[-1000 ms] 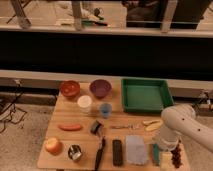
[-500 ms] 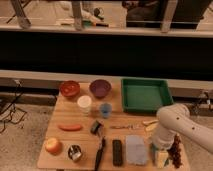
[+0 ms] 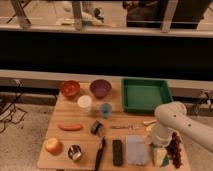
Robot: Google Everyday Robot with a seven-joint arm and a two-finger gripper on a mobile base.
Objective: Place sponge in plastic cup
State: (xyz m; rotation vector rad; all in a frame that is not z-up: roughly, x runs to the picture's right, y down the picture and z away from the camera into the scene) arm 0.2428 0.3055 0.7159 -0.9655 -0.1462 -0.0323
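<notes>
While the gripper (image 3: 160,145) hangs low over the near right corner of the table (image 3: 65,116), its jaws stand wide apart with nothing between them.

Camera view (the only one):
- The sponge (image 3: 161,156) lies flat on the table directly beneath the jaws, partly hidden by the wrist. I cannot tell whether anything touches it.
- Dark grapes (image 3: 174,149) sit just beside the jaws, on the table-edge side.
- A grey-blue cloth (image 3: 135,149) lies just beside the jaws on the opposite side.
- A blue cup (image 3: 105,109) and a white cup (image 3: 84,103) stand well away from the jaws, across the table and near each other. I cannot tell which one is the plastic cup.

Risks, as I judge them:
1. The neighbours are crowded. A descent slightly off centre could catch the grapes or a fold of cloth along with the sponge, or instead of it.
2. The sponge looks soft. A pinch near one corner could let it sag or slip out during the carry.
3. Both cups look narrow and light. A sponge released flat could bridge the rim, or a low approach could tip the cup or knock its neighbour.
4. A release into the wrong cup is possible, since the two stand so close together.
</notes>
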